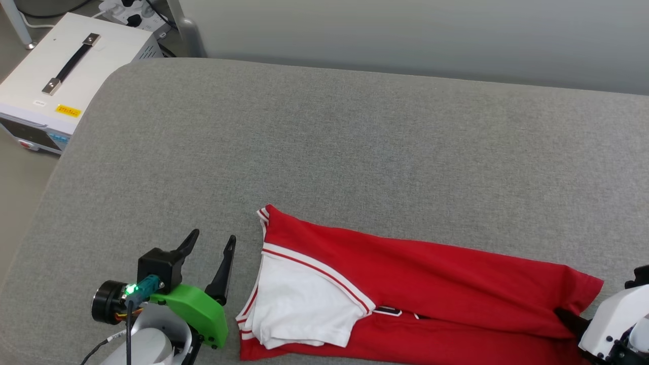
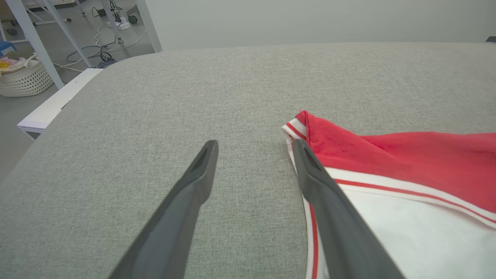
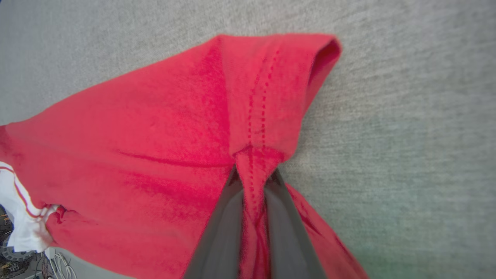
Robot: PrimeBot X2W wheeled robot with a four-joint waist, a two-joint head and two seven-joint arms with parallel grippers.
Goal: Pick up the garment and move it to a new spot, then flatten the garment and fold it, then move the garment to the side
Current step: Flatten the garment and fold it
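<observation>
Big grey padded surface (image 1: 324, 142) in front of the robot, and here's the garment (image 1: 431, 274) lying along its near edge, a long red band running from the middle out toward the robot's right. It looks doubled over lengthwise, red on top. Off the far left corner of the padding sits a white equipment case (image 1: 56, 76) with a black carry handle, down on the floor side.

Now the white sleeve (image 1: 299, 304), with its red stripe, lies folded over on the garment's left end, and a sliver of black lettering (image 1: 388, 311) peeks out just beside it.

Over to the left gripper (image 1: 213, 237): fingers spread wide and pinching nothing, low over bare padding, just beside the garment's striped corner. From its wrist view the right-hand finger overlaps the white trim, but I can't tell if it touches.

And the right gripper (image 3: 254, 172): fingers pressed together on a pinch of red fabric at the garment's right end, the stitched hem bunched up between them.
</observation>
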